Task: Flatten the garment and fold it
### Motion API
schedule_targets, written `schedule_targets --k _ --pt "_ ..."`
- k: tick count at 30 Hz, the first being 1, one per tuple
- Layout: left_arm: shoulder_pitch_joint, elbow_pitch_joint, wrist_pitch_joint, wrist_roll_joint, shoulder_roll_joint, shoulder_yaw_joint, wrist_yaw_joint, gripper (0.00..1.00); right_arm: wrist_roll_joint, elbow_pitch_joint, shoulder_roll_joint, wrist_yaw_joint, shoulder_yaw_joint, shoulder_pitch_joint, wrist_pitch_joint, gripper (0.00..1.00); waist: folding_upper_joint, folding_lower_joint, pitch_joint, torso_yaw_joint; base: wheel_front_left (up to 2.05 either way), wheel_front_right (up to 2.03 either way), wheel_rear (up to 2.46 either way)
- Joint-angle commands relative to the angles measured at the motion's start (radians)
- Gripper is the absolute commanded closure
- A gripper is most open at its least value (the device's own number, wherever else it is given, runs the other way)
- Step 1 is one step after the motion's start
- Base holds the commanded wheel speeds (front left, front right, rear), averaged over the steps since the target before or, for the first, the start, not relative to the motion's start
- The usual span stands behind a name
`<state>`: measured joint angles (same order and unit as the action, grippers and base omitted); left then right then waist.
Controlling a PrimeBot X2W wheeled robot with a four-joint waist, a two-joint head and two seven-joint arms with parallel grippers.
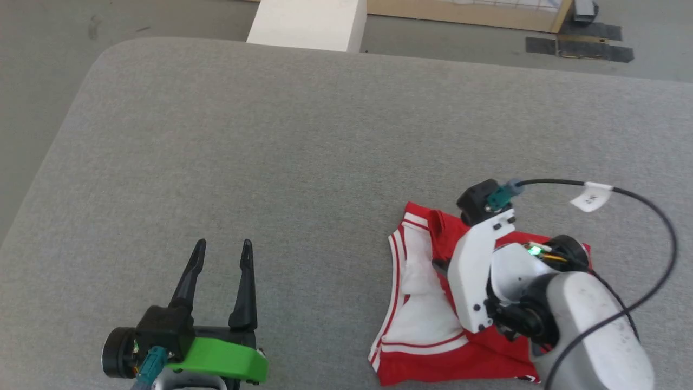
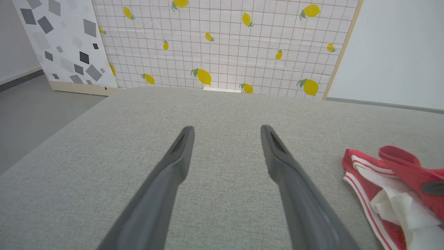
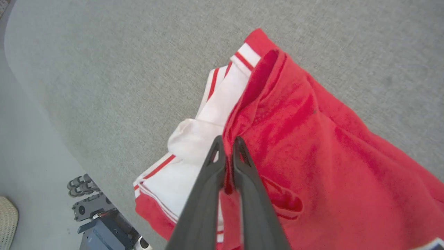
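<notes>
1. My left hand (image 1: 224, 244) hovers over the near left part of the grey fabric-covered table (image 1: 270, 135), its two dark fingers spread wide apart with nothing between them.
2. In the left wrist view those fingers (image 2: 173, 166) point across bare grey cloth toward a panel printed with lemons (image 2: 222, 45) beyond the table's far edge.
3. My right hand (image 3: 228, 139) is raised over the table, fingers pressed nearly together and clamped on a raised fold of red fabric; a strip of red shows between them.
4. The garment lies bunched on the near right part of the table, well apart from my left hand.
5. It is not flat: the red body is rumpled into ridges, and a white part with red-and-white striped trim (image 1: 422, 319) is crumpled along the side that faces my left hand.
6. In the head view my pale right forearm and wrist cover much of the garment's right side, so I cannot tell how that part lies.
7. A black cable with a white tag (image 1: 591, 196) loops from my right wrist over the table.
8. A white block (image 1: 308, 24) stands on the floor past the table's far edge.
</notes>
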<state>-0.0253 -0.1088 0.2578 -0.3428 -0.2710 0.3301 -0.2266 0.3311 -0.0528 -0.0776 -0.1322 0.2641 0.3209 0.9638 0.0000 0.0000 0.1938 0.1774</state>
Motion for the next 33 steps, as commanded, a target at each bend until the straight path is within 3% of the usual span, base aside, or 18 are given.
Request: schedule_targets --k 1,3,4,5,6,10,15,24,28,33 --pt "0.021 0.005 0.004 0.007 0.011 -0.003 0.01 0.0 -0.018 -0.033 0.006 0.002 0.007 0.02 -0.015 1.0 0.0 0.0 0.006 0.013 0.0 0.0 0.0" --pt "0.025 0.014 0.004 0.009 0.02 -0.005 0.016 0.0 -0.04 -0.091 0.013 0.002 0.018 0.031 -0.035 1.0 0.0 0.0 0.004 0.018 0.0 0.0 0.0" --pt "0.026 0.018 0.004 0.011 0.024 -0.006 0.019 0.0 -0.049 -0.12 0.016 0.002 0.021 0.035 -0.05 0.84 0.0 0.0 0.002 0.019 0.0 0.0 0.0" --pt "0.026 0.021 0.004 0.011 0.027 -0.007 0.022 0.0 -0.055 -0.139 0.018 0.002 0.026 0.039 -0.063 0.19 0.0 0.0 0.0 0.019 0.0 0.0 0.0" --pt "0.026 0.025 0.004 0.012 0.031 -0.008 0.026 0.0 -0.056 -0.16 0.021 0.002 0.032 0.042 -0.076 0.0 0.0 0.0 -0.001 0.018 0.0 0.0 0.0" --pt "0.02 0.038 0.004 0.014 0.039 -0.015 0.037 0.0 -0.014 -0.179 0.025 0.002 0.05 0.055 -0.115 0.0 0.0 0.0 -0.012 0.005 0.0 0.0 0.0" --pt "0.008 0.044 0.004 0.017 0.039 -0.028 0.042 0.0 0.059 -0.075 0.015 0.002 0.024 0.04 -0.156 0.0 0.0 0.0 -0.032 -0.021 0.0 0.0 0.0" --pt "-0.012 0.009 0.004 0.036 0.028 -0.036 0.035 0.0 0.015 0.196 -0.115 0.002 -0.3 -0.173 -0.257 0.0 0.0 0.0 -0.022 -0.06 0.0 0.0 0.0" --pt "-0.001 0.001 0.004 0.039 0.031 -0.029 0.04 0.0 -0.007 0.22 -0.1 0.002 -0.399 -0.275 -0.282 0.0 0.0 0.0 0.011 -0.064 0.0 0.0 0.0" --pt "0.022 0.006 0.004 0.043 0.032 -0.022 0.046 0.0 -0.005 0.18 -0.045 0.002 -0.432 -0.316 -0.282 0.0 0.0 0.0 0.044 -0.061 0.0 0.0 0.0"
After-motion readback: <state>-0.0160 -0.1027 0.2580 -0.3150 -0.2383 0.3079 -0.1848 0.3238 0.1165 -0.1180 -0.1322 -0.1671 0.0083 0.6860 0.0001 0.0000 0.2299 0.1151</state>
